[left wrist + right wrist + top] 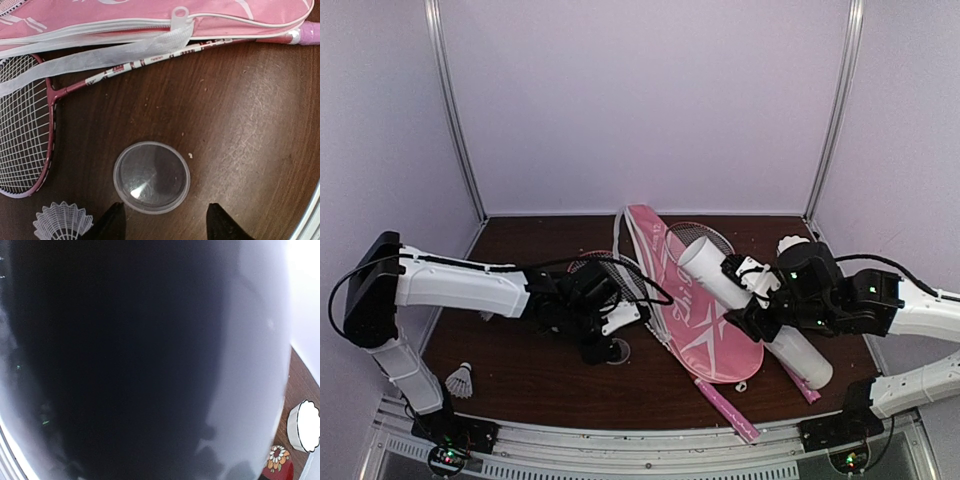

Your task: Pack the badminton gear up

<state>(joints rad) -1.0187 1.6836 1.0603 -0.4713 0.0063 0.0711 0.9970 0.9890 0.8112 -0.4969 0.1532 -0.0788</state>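
Observation:
My left gripper (607, 347) (167, 225) is open and low over the table, with a clear round lid (151, 177) (616, 351) lying just ahead of its fingertips (114, 221). A white shuttlecock (62, 222) lies beside the left finger. A red-framed racquet (22, 125) lies with its shaft running under the pink cover (150, 15) (685, 300). My right gripper (752, 305) is shut on the long white tube (720, 278), held slanted above the cover; the tube (125, 360) fills the right wrist view and hides the fingers. A second racquet head (705, 235) shows behind the tube.
One shuttlecock (460, 380) stands at the near left of the table. A white fluted bowl stands at the far right, next to a small red patterned dish (277, 462). A pink racquet handle (725, 405) sticks out toward the front edge.

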